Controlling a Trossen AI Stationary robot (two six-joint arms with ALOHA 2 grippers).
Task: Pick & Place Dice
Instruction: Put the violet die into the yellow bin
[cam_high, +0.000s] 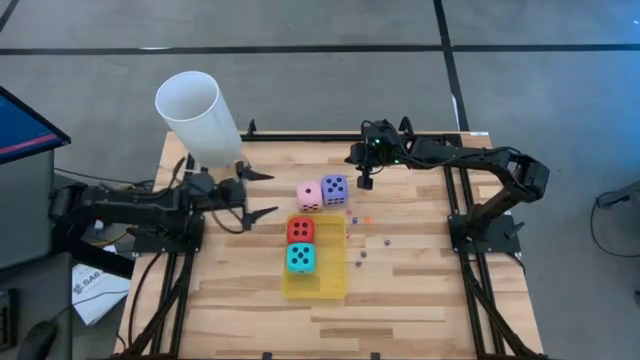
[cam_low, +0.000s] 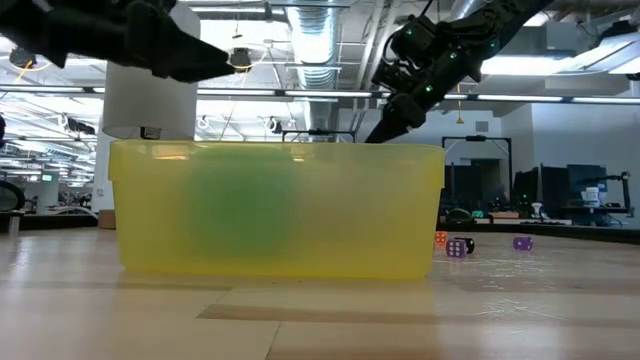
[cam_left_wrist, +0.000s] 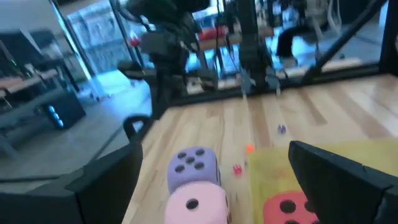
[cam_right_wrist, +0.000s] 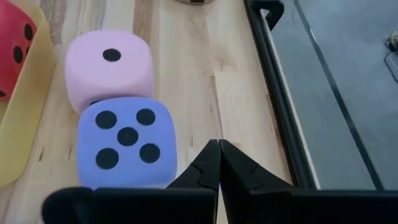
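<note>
Little risk lies with the closed right gripper (cam_right_wrist: 219, 163), well higher than the purple die (cam_right_wrist: 127, 143): any sideways drift passes over it and the touching pink die (cam_right_wrist: 109, 68). Red die (cam_high: 300, 230) and cyan die (cam_high: 301, 258) sit in the yellow tray (cam_high: 335, 285). The left gripper (cam_high: 258, 194) waits wide open above the tabletop (cam_high: 420, 290).

From table level the yellow tray (cam_low: 280, 210) shows its contents only as a green blur, while in the left wrist view the red die (cam_left_wrist: 287, 208) beside the left gripper's fingers (cam_left_wrist: 348, 180) is cut off by the picture's edge.
</note>
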